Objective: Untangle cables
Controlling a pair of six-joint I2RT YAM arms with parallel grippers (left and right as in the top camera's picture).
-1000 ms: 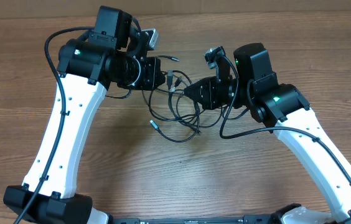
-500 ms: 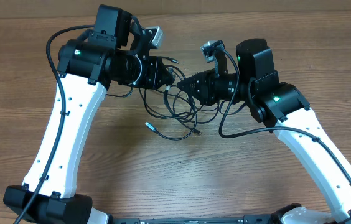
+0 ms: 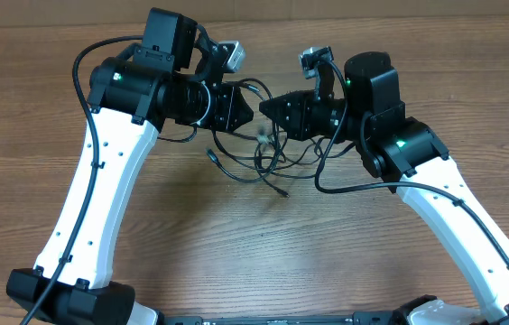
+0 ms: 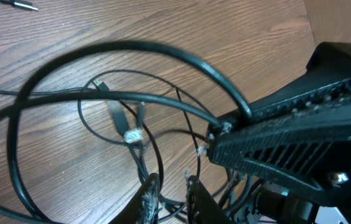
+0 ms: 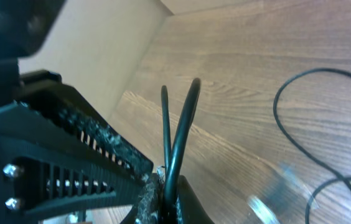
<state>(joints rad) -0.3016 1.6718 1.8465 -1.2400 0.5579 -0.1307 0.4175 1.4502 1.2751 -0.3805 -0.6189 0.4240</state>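
The right gripper (image 3: 271,106) has its jaws closed on the cables (image 3: 268,155); its wrist view shows two black strands rising in a narrow V from between them. The rest of the cables spreads in loose loops just below and in front of the right gripper, over the wooden worktop (image 3: 236,244), one plug end reaching out to the side away from it. The left gripper (image 3: 247,110) faces the right gripper tip to tip, close by. Its jaws stand narrow, with a slim gap. A thin cord runs toward that gap, though whether it is pinched I cannot tell
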